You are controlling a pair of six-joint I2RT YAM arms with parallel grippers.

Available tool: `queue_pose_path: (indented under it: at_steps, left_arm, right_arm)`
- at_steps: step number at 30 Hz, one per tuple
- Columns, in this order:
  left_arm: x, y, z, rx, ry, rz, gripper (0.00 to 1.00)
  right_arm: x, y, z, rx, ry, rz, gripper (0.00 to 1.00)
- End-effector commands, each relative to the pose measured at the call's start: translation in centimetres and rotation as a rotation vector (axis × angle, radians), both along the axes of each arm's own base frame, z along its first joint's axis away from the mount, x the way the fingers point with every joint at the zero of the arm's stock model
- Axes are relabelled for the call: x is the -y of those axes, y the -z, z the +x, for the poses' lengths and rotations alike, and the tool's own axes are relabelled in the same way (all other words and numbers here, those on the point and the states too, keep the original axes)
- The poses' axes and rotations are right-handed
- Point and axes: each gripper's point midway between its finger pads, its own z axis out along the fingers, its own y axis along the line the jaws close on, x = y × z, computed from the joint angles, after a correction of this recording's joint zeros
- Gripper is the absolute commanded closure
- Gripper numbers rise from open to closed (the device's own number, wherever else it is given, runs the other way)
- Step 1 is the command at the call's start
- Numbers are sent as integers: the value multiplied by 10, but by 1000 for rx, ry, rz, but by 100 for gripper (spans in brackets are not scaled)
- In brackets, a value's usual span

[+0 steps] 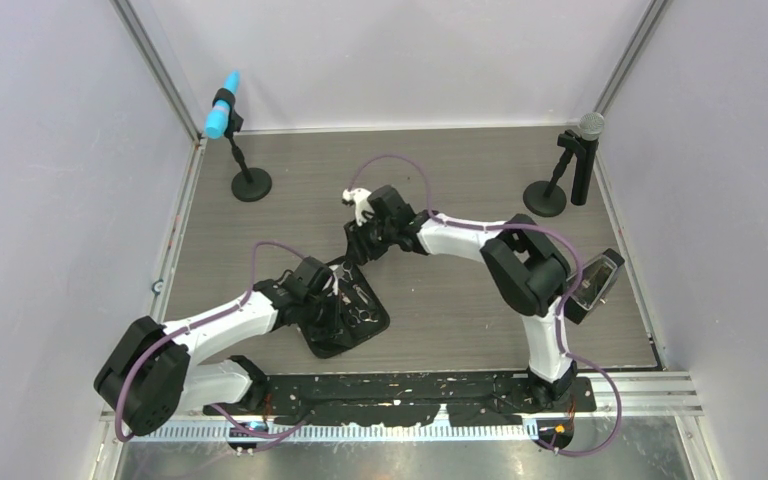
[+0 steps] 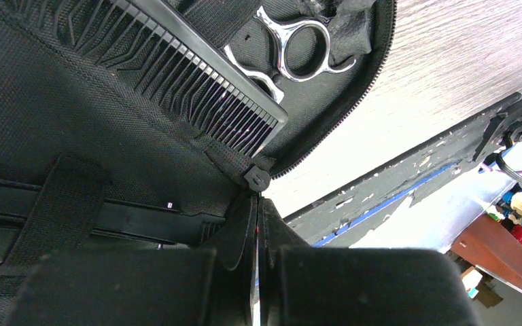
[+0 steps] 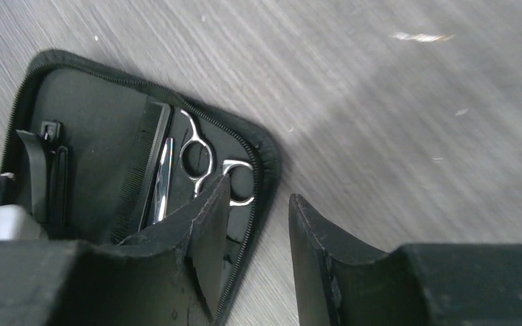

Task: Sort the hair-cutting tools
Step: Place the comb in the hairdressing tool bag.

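A black zip case (image 1: 332, 335) lies open on the table with the hair-cutting tools inside. In the left wrist view I see the black comb (image 2: 197, 75), silver scissors rings (image 2: 306, 44) and a black clip (image 2: 143, 219) under a strap. My left gripper (image 2: 259, 197) is shut, its tips right at the zip pull (image 2: 257, 178) on the case's rim. In the right wrist view, the scissors (image 3: 197, 159) lie beside the comb (image 3: 146, 170), with clips (image 3: 49, 170) further left. My right gripper (image 3: 259, 189) is open and empty, one finger over the case's rim and the other over bare table.
A blue-headed microphone (image 1: 224, 118) on a round base stands at the back left. A silver-headed microphone (image 1: 587, 128) stands at the back right. A black taped strip (image 1: 410, 385) runs along the near edge. Grey walls close in the table.
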Motion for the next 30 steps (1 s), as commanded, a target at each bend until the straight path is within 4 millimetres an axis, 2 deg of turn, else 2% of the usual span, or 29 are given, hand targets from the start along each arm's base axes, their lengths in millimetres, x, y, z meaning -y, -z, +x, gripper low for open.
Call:
queue_pose_path:
  at_steps: [1,4,10,18,21,25,29,30]
  left_arm:
    - [9,-6,2,16,6,-49,100]
    - [9,-8,3,19,6,-54,100]
    - [10,-6,4,14,6,-50,100]
    - [10,-6,4,16,2,-48,100]
    - [9,-6,4,17,2,-48,100]
    - [8,-6,3,19,1,-46,100]
    - [8,-5,4,19,-2,-44,100]
    - [8,-4,4,19,-6,-44,100]
  right_arm:
    - [-16,0,-6,-41,-16,14,59]
    - [-6,12,-13,-72,7,-21,62]
    - [3,21,-26,-94,17,-72,67]
    - [17,47,-34,-36,87,-274,70]
    - [24,52,-39,-34,96,-307,71]
    - [30,49,-42,-16,98,-339,71]
    - [26,48,-48,9,73,-409,70]
    - [24,53,-52,17,65,-434,70]
